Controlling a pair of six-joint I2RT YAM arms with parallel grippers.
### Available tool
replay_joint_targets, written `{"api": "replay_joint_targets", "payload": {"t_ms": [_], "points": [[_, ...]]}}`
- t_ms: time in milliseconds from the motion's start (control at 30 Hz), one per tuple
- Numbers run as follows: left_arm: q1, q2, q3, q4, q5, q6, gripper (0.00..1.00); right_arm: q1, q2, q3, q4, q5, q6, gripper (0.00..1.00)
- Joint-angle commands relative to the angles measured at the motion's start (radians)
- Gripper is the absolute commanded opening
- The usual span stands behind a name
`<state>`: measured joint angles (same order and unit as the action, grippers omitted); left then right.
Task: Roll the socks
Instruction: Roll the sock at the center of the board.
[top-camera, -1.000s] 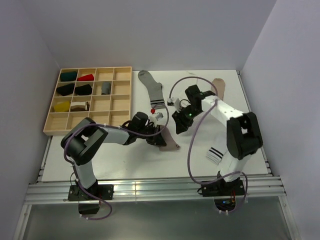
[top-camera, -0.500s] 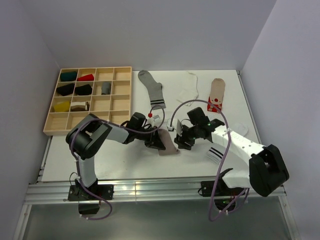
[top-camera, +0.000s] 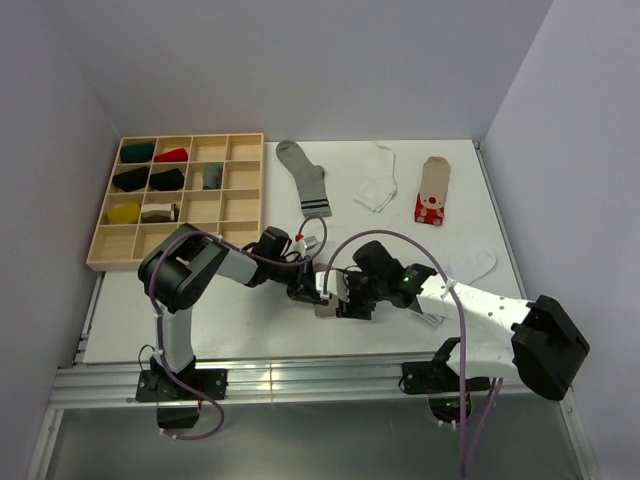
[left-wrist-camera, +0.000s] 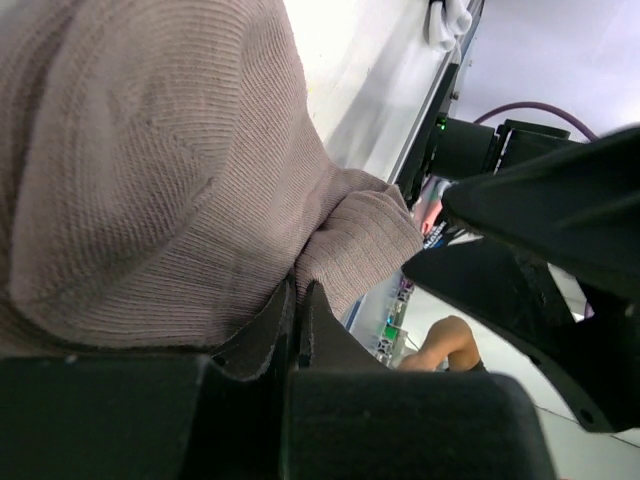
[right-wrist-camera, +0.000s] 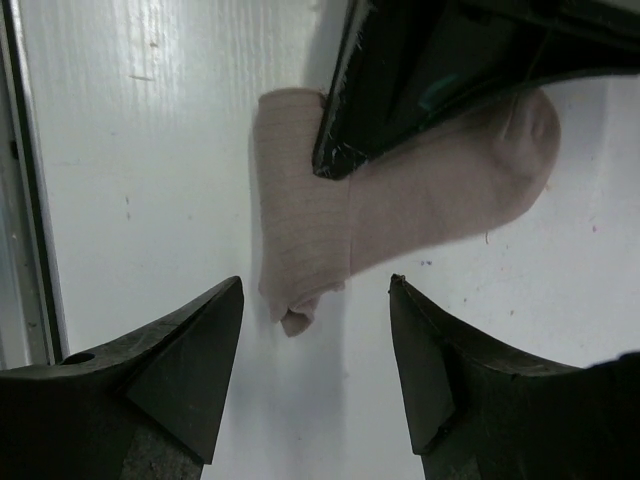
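A plain taupe sock (top-camera: 326, 300) lies folded on the white table near the front middle. My left gripper (top-camera: 308, 287) is shut on it. In the left wrist view the knit fabric (left-wrist-camera: 150, 150) puckers right at the shut tips of that gripper (left-wrist-camera: 297, 298). My right gripper (top-camera: 341, 300) faces it from the right, open. In the right wrist view the sock's (right-wrist-camera: 300, 230) loose folded end hangs just ahead of the gap of the right gripper (right-wrist-camera: 315, 335), touching neither finger. The left gripper's finger (right-wrist-camera: 400, 100) lies across the sock.
A wooden compartment tray (top-camera: 190, 137) at the back left holds several rolled socks. A grey striped sock (top-camera: 305, 180), a white sock (top-camera: 377, 180) and a taupe sock with red-white stripes (top-camera: 432, 190) lie flat at the back. Another white sock (top-camera: 478, 262) lies right.
My right arm swung from the back middle down to the near side of the taupe sock and its jaws opened wider. The left gripper stayed shut and drew the sock slightly nearer.
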<state>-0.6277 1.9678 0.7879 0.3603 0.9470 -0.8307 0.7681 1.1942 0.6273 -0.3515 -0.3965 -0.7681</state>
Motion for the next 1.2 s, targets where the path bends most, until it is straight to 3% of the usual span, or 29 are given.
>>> {"api": "replay_joint_targets", "payload": {"t_ms": [0,367,633,800,933,1167], "points": [[-0.007,0.075,-0.053,-0.185,-0.134,0.074,0.00,0.054,-0.013,-0.015,0.069,0.042,-0.007,0.68],[-0.007,0.075,-0.047,-0.189,-0.129,0.087,0.00,0.163,0.128,0.006,0.117,0.145,-0.007,0.63],[-0.007,0.049,-0.033,-0.181,-0.116,0.081,0.00,0.166,0.248,0.069,0.091,0.185,0.004,0.29],[-0.007,-0.016,0.008,-0.222,-0.152,0.094,0.01,0.166,0.268,0.091,0.007,0.185,-0.007,0.23],[-0.004,-0.095,0.046,-0.224,-0.208,0.093,0.16,0.165,0.266,0.112,-0.064,0.170,0.004,0.22],[0.046,-0.165,0.096,-0.239,-0.324,0.094,0.23,0.166,0.248,0.111,-0.125,0.176,0.036,0.21]]}}
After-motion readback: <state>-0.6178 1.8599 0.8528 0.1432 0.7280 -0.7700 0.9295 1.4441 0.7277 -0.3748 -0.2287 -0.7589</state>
